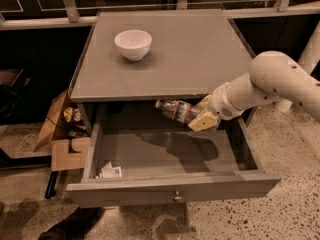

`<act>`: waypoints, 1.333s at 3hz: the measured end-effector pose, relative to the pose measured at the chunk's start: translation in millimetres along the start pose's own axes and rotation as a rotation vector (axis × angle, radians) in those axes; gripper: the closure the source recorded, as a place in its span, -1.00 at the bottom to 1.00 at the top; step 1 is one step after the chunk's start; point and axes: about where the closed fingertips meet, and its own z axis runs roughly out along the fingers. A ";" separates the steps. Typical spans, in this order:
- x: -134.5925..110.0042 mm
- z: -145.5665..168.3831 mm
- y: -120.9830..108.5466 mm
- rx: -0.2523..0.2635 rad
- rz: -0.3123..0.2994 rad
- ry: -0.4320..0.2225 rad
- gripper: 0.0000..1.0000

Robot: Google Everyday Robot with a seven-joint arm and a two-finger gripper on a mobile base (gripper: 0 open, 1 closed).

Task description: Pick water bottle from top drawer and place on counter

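Observation:
My gripper is shut on the water bottle, a clear ribbed bottle with a red-and-blue label. It holds the bottle lying sideways in the air above the open top drawer, just below the front edge of the counter. The bottle's cap end points left. My white arm reaches in from the right. The drawer's round metal knob shows at the centre of its front panel.
A white bowl stands at the counter's back left. A small crumpled white packet lies in the drawer's front left corner. An open cardboard box sits on the floor left of the cabinet. A window rail runs behind.

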 end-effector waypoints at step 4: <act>-19.3 -63.0 3.9 -0.007 -0.084 0.080 1.00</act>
